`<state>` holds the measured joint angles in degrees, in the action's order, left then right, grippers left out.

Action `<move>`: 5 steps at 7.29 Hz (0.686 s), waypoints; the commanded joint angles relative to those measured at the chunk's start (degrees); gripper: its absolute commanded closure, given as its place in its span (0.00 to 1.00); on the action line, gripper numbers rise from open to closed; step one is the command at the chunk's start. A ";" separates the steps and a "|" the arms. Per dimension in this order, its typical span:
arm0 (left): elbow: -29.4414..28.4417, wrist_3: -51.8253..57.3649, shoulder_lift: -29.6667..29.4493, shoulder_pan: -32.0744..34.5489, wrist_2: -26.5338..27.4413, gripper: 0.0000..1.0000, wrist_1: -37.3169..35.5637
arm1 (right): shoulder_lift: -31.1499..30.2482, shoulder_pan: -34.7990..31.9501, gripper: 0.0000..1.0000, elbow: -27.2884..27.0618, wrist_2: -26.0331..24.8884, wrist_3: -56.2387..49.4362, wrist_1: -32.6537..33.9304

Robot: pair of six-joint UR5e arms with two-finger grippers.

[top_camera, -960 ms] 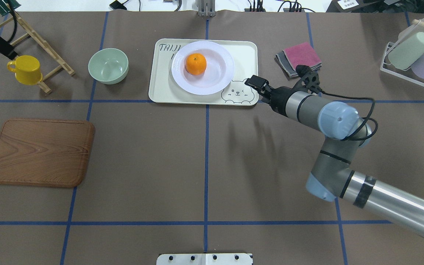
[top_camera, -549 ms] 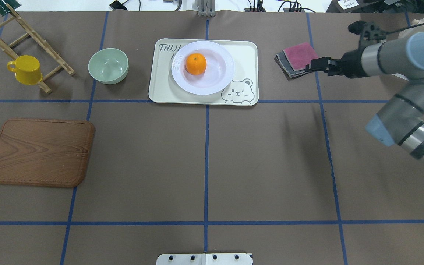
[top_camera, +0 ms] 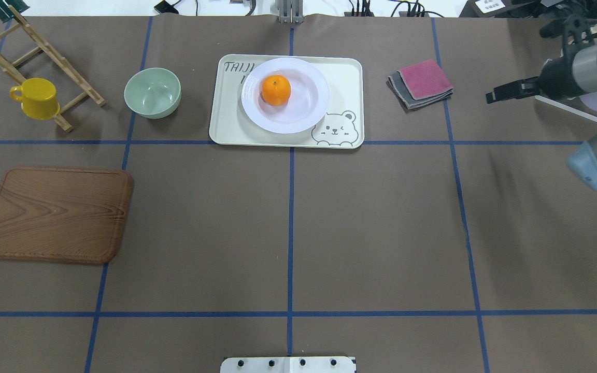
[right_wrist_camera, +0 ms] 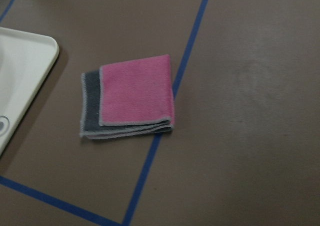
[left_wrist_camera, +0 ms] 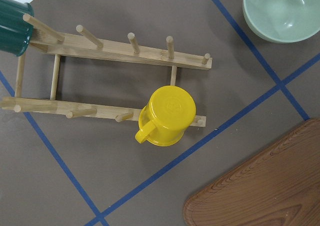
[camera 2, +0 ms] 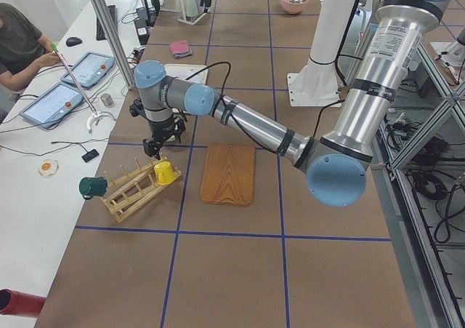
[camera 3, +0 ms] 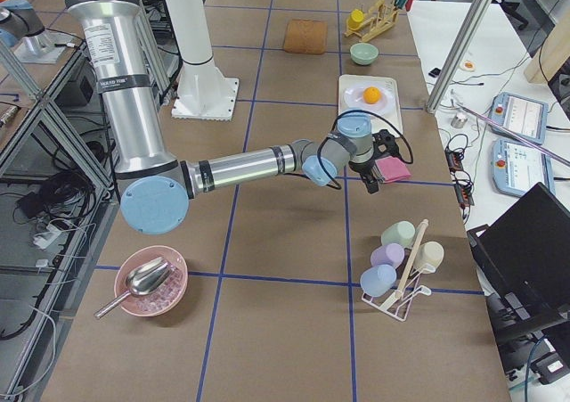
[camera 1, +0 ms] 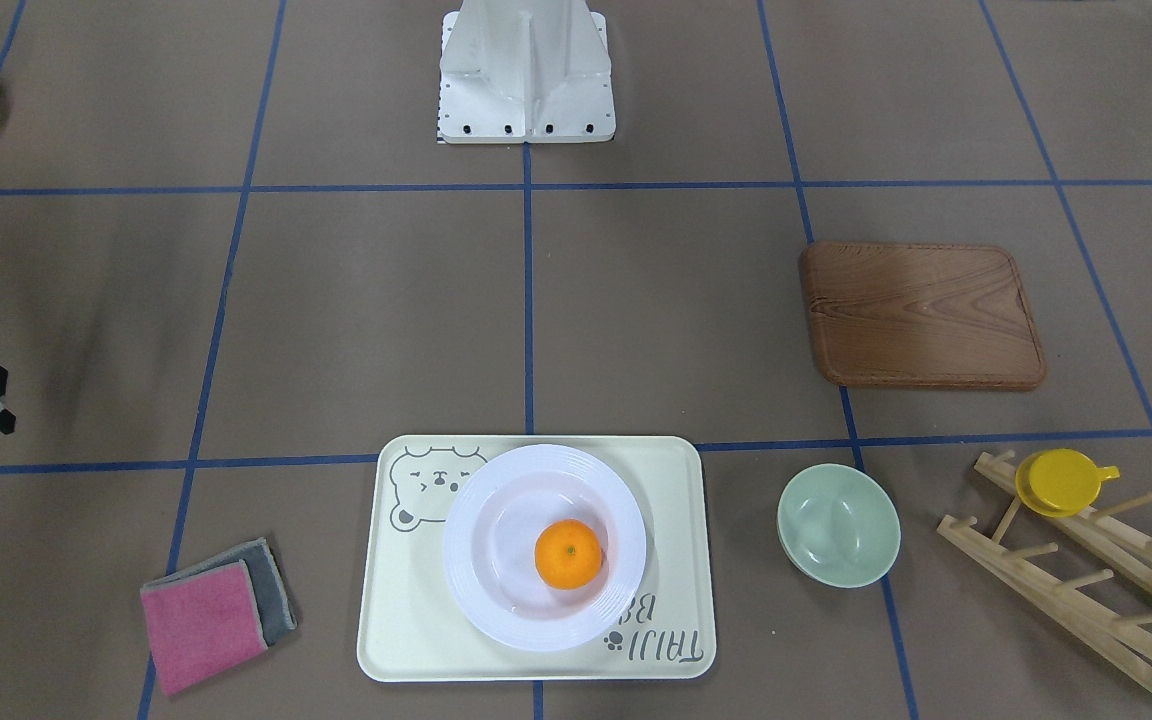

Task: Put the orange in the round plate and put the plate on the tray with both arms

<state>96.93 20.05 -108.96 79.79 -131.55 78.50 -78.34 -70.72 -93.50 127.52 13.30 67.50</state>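
Table: covered in brown, taped blue.
Orange: seated in round plate.
Round plate: set on tray.
Right gripper: held past pink cloth; open.
Left gripper: held near yellow cup; open.

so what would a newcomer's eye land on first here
The bright orange first: it sits in the white round plate, which rests on the cream tray, far middle of the overhead view. Next, the yellow cup on the wooden rack at far left.
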 commanded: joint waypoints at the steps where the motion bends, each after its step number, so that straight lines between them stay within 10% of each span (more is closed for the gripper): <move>1: -0.77 3.91 1.38 1.67 -0.11 0.01 -0.10 | -1.19 -9.83 0.00 -11.76 -0.60 -30.33 31.46; 5: -9.98 6.06 1.56 9.93 -9.29 0.01 0.08 | -13.04 -13.22 0.00 -12.50 3.15 -37.29 31.64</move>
<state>89.99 25.91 -107.49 87.40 -135.89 78.51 -88.78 -83.39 -106.31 128.67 -22.76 98.89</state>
